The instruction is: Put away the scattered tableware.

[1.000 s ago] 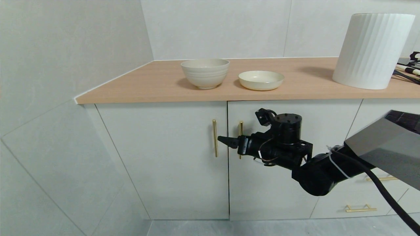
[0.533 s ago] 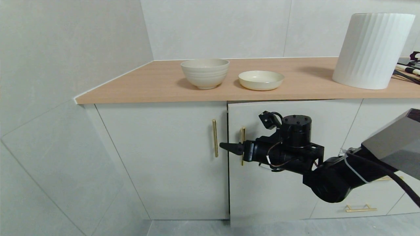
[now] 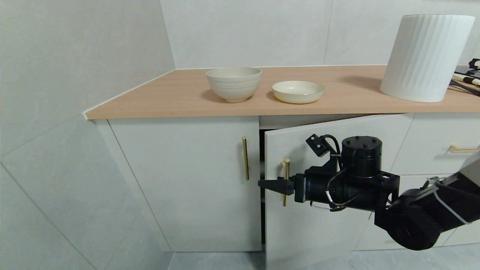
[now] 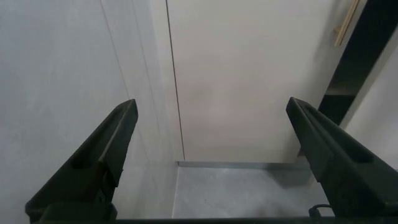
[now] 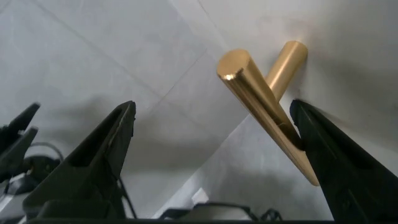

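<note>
Step in hand: opening the rt cupboard door [image 3: 307, 232]. Prep only, no tableware stowed yet. Door ajar, hinged at the right, with a dark gap betw. it and the shut left door [image 3: 180, 180].

Right gripper [image 3: 275, 185] at the brass handle [image 3: 286, 176], fingers [image 5: 336, 168] spread wide, not clamped. In the wrist view, rod between them and lying against one finger, so prob. hooked rather than pinched; hard to confirm contact from this angle.

Left gripper [image 4: 211, 109] low beside the left door, fingers likewise wide apart, holding nothing.

Tableware up on the worktop [image 3: 150, 101]: ribbed bowl [image 3: 234, 83] and shallow dish [image 3: 298, 91] side by side, near but apart, roughly above the door seam. Tall white ribbed vessel [image 3: 425, 56] well off to the right.

Next, by the look of it: swing the door wider along its arc w/o letting the rod slip off the finger, then back out and go for bowl or dish. Needs an opening wide enough for a loaded arm. Interior not visible yet, so shelf room unknown.
</note>
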Available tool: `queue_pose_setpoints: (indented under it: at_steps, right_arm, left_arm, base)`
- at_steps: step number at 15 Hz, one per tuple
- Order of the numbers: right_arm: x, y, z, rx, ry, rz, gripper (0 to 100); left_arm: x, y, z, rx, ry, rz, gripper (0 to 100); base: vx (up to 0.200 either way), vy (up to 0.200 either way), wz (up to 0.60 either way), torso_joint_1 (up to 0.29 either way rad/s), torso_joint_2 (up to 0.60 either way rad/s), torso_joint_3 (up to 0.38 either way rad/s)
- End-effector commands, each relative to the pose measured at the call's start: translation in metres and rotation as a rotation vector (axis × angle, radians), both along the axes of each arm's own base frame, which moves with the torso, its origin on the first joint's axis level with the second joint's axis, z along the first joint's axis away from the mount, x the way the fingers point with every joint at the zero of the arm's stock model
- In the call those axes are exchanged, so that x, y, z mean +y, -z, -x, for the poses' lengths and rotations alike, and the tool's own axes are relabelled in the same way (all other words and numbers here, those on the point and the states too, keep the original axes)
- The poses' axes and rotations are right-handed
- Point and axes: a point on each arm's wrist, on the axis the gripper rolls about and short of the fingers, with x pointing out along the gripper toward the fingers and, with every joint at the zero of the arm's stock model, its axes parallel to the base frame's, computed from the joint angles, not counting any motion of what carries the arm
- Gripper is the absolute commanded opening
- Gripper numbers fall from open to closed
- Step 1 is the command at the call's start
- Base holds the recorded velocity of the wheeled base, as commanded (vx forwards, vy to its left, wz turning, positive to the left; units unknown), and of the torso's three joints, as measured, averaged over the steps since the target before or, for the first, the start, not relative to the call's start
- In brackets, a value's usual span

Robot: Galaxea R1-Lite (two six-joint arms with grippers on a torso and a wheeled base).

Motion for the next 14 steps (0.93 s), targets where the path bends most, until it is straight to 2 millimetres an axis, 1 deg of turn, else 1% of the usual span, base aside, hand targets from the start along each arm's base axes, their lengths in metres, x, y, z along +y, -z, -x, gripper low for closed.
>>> queue_pose_setpoints:
  at_steps: [1, 2, 3, 7, 9, 10, 11, 13, 14]
  right_arm:
    - [-0.001, -0.008, 0.018, -0.012, -0.035, -0.008, 100]
    - [-0.004, -0.002, 0.025, 0.008, -0.04, 0.01, 100]
    - [-0.007, 0.001, 0.029, 0.02, -0.04, 0.019, 100]
    - [-0.007, -0.004, 0.033, 0.009, -0.046, 0.011, 100]
    - [-0.007, -0.005, 0.034, 0.008, -0.048, 0.01, 100]
    - [-0.007, -0.006, 0.034, 0.005, -0.048, 0.008, 100]
    - [-0.008, -0.007, 0.035, 0.002, -0.048, 0.006, 100]
    - [-0.007, -0.008, 0.036, -0.001, -0.052, 0.004, 100]
    - [-0.006, -0.008, 0.037, -0.001, -0.057, 0.004, 100]
  left_arm:
    - [0.0, 0.0, 0.0, 0.0, 0.0, 0.001, 100]
    - [0.0, 0.0, 0.0, 0.0, -0.001, -0.001, 100]
    - [0.0, 0.0, 0.0, 0.0, -0.001, -0.003, 100]
    - [0.0, 0.0, 0.0, -0.001, -0.001, -0.007, 100]
    - [0.0, -0.006, 0.001, -0.029, -0.003, -0.01, 100]
    - [0.0, -0.02, 0.006, -0.086, 0.004, -0.014, 100]
    - [-0.002, -0.033, 0.011, -0.11, 0.073, -0.017, 100]
    - [-0.005, -0.052, 0.015, -0.057, 0.221, -0.016, 100]
    - [-0.006, -0.066, 0.015, -0.025, 0.262, -0.013, 100]
  base:
    - [0.0, 0.0, 0.0, 0.0, 0.0, 0.0]
    - [0.0, 0.0, 0.0, 0.0, 0.0, 0.0]
    - [0.0, 0.0, 0.0, 0.0, 0.0, 0.0]
    - [0.0, 0.0, 0.0, 0.0, 0.0, 0.0]
    - [0.0, 0.0, 0.0, 0.0, 0.0, 0.0]
    - [0.0, 0.0, 0.0, 0.0, 0.0, 0.0]
    - [0.0, 0.0, 0.0, 0.0, 0.0, 0.0]
    - [0.0, 0.0, 0.0, 0.0, 0.0, 0.0]
    - [0.0, 0.0, 0.0, 0.0, 0.0, 0.0]
